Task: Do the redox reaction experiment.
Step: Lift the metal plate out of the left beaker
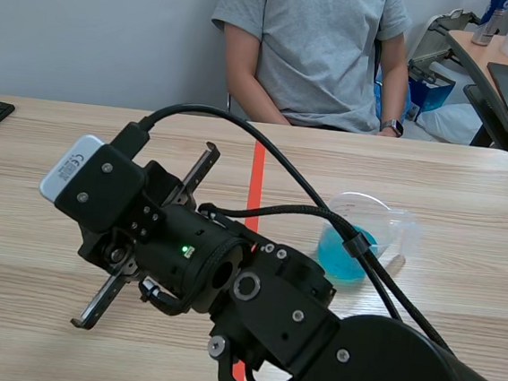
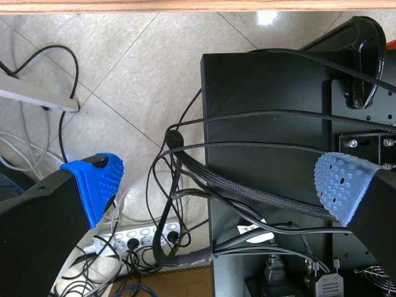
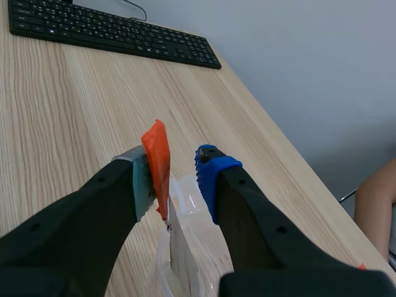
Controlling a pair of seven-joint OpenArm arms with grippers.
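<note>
Left wrist view has the left claw [image 2: 219, 182] spread wide on nothing, hanging below the table [image 2: 185, 5] over floor cables [image 2: 167, 247]. Scene view shows the right arm [image 1: 253, 290] lying across the tape line [image 1: 258, 168], and the cup [image 1: 362, 232] of blue liquid standing on the table to the right of that line, well apart from the claw end. Up close, the right claw [image 3: 179, 164] is still closing on an orange tab [image 3: 156, 154] with a thin grey strip hanging under it; what it is, I cannot tell. I judge the adding step is in hand: next, carry the tab over the cup and lower it in.
</note>
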